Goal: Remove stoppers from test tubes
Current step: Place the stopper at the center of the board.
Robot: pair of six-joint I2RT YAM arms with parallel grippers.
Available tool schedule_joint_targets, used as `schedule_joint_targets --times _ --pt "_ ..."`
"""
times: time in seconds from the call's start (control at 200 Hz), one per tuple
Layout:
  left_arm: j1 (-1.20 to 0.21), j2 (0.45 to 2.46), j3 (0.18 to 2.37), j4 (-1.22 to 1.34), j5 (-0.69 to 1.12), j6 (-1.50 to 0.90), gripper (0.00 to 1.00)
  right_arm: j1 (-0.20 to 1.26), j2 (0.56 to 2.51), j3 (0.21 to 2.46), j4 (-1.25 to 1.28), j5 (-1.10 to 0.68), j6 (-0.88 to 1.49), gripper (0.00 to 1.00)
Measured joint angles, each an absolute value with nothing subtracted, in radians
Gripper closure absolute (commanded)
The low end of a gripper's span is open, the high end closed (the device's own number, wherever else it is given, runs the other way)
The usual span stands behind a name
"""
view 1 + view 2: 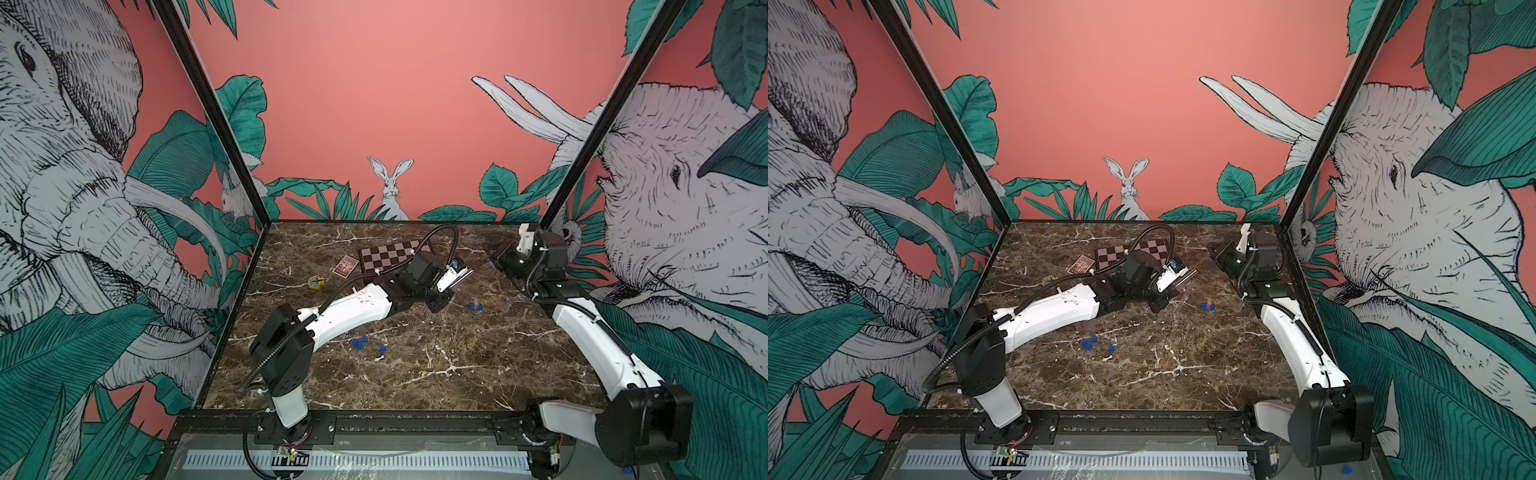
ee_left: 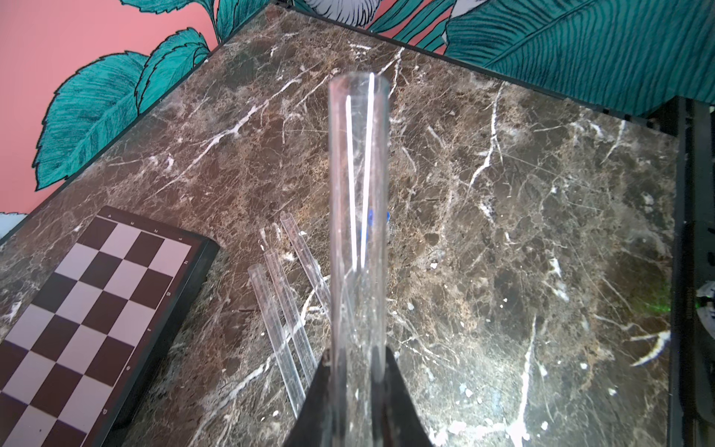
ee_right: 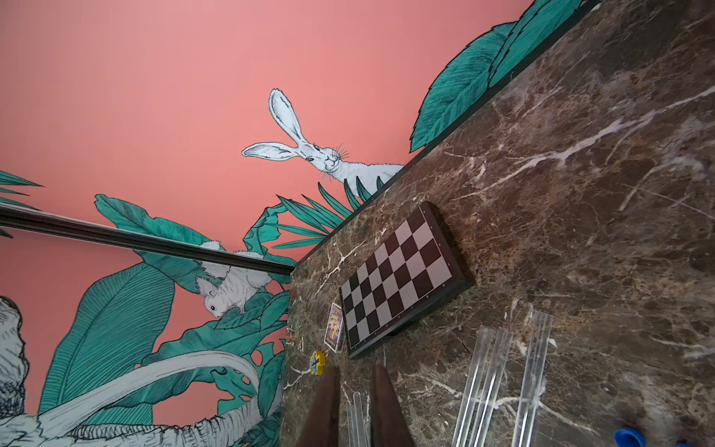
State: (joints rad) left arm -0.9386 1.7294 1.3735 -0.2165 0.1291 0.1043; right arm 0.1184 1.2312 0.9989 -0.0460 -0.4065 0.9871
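Stoppers (image 1: 471,306) lie loose on the marble table (image 1: 415,374), all well apart from the chessboard (image 1: 390,255). A small cluster (image 1: 1089,343) sits toward the arm bases from the chessboard, a pair lies off its right end and nearer the bases, and a single one (image 1: 488,259) lies farther right of it.

The left gripper (image 2: 356,356) is closed tight on one clear test tube (image 2: 358,193). The tube stands out past the fingertips with its mouth open, just right of the chessboard's right end. Three more test tubes (image 2: 286,309) lie side by side on the marble beside that same end, near each other but apart from the board.

The right gripper (image 3: 355,371) hangs well to the right of the chessboard, its fingers (image 3: 325,406) a narrow gap apart. The rounded end of a clear tube (image 3: 358,402) shows in that gap. Whether the fingers pinch it cannot be told.

A yellow toy piece (image 1: 316,282) and a small card (image 1: 345,266) lie just off the chessboard's left end.
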Motion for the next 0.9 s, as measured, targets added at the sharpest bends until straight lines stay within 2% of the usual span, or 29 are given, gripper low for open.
schedule_joint_targets --times 0.31,0.51,0.665,0.9 --pt "-0.881 1.729 1.359 -0.236 0.115 0.036 1.00 0.128 1.225 0.921 -0.136 -0.285 0.849 1.00" --pt "-0.844 1.730 1.357 -0.240 0.104 -0.010 1.00 0.187 1.239 0.862 -0.138 -0.188 0.755 1.00" --pt "-0.841 1.730 1.357 -0.244 0.103 -0.034 1.00 0.247 1.277 0.786 -0.041 -0.118 0.690 1.00" --pt "-0.840 1.730 1.357 -0.263 0.103 -0.043 1.00 0.315 1.419 0.609 0.253 -0.001 0.635 1.00"
